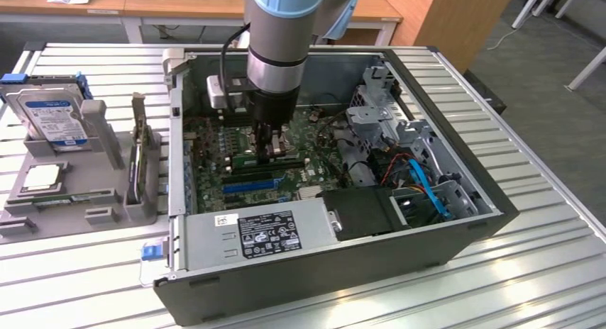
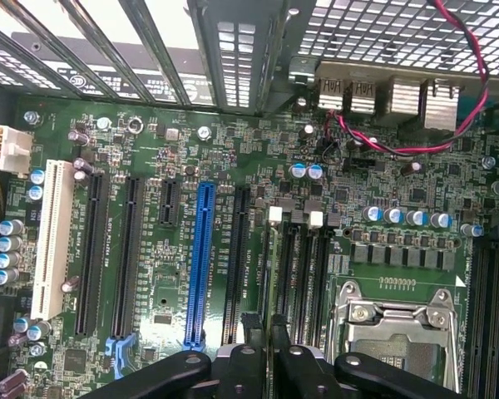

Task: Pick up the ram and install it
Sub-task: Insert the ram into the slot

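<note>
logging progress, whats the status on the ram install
hand shut on ram, edge-down. ram over black memory slots. red wire well aside by rear ports.

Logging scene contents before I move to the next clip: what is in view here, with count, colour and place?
table: one, silver slats, under everything
computer case: one, black, open, on the table
motherboard: one, green, inside the case
blue expansion slot: one, blue, between black slots
white slot: one, white, at the end of the slot row
processor socket: one, silver, empty
power supply: one, grey, inside the case
holder: one, grey, exterior view's left
hard drive: one, silver, upright in the holder
processor chip: one, silver, flat in the holder
ram: one, green, over the memory slots
arm: one, silver and blue, reaching into the case
gripper: one, black, shut on the ram
</note>
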`<state>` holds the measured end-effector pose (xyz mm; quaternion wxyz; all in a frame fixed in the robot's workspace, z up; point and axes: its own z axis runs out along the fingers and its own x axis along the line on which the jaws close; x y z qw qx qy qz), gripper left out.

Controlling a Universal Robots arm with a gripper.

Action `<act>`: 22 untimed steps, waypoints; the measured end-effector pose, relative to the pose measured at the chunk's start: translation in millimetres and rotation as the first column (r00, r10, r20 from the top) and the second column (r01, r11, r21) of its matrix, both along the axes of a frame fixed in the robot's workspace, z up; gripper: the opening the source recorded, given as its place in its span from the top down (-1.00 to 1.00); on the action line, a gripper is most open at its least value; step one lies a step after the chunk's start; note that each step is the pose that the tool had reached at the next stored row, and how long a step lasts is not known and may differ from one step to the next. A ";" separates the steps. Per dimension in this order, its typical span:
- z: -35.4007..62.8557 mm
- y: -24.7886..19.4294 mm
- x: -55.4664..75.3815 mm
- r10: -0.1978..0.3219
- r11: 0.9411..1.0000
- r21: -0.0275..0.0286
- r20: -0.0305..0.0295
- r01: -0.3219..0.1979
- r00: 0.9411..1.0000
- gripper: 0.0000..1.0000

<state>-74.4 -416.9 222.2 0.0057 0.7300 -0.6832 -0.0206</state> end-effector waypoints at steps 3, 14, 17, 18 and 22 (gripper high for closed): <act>0.0 0.1 0.0 -0.005 1.000 0.000 0.000 0.005 1.000 0.73; -2.7 0.1 0.0 -0.005 1.000 0.000 0.000 0.005 1.000 0.73; -2.8 1.2 0.0 -0.006 1.000 0.000 0.000 0.006 1.000 0.73; -2.8 1.9 -0.1 -0.006 1.000 0.000 0.000 0.006 1.000 0.73; -2.7 1.9 0.0 -0.005 1.000 0.000 0.000 0.005 1.000 0.73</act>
